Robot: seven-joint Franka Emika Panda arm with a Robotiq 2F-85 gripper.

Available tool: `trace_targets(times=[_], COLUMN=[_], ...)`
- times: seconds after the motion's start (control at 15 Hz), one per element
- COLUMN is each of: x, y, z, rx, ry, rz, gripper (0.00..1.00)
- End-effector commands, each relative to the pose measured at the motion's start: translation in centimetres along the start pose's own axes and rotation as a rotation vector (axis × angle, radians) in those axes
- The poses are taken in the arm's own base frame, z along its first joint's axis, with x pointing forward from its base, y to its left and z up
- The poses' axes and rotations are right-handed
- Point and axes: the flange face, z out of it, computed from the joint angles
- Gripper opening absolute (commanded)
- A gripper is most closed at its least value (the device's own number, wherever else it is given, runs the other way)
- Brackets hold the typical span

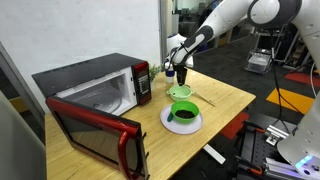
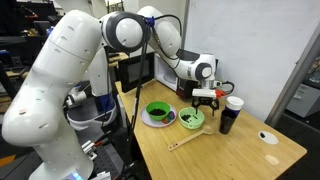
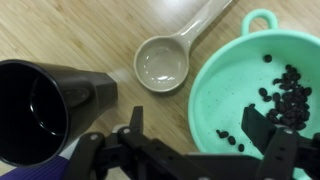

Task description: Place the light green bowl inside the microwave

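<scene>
Light green bowl (image 1: 180,92) sits on the wooden table (image 1: 228,100), near the black cup (image 3: 40,110) and apart from the open microwave (image 1: 95,95). I see the arm reaching across, wrist pointed down, gripper (image 3: 207,128) hovering over the bowl's rim, jaws spread, holding nothing.

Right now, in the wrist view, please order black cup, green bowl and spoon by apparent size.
Largest first:
Light green bowl, cropped by the frame
Black cup, close behind; its rim is nearer the camera, so unsure
Spoon, clearly smallest
</scene>
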Motion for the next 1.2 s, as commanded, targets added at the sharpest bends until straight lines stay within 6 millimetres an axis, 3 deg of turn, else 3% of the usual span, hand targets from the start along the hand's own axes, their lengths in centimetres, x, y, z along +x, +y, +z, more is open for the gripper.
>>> trace_targets(times=[0.0,0.53,1.0,1.13], x=[-0.1,0.8,1.6,1.5], y=[0.6,1.5,2.4,1.7], z=[-0.6,-0.4,1.0,0.9], rx=[0.041,0.074,0.097,0.070], ry=[-0.024,-0.046,-0.019,-0.033], rz=[-0.051,-0.103,-0.084,-0.077], gripper=[1.00,1.00,1.00,1.00])
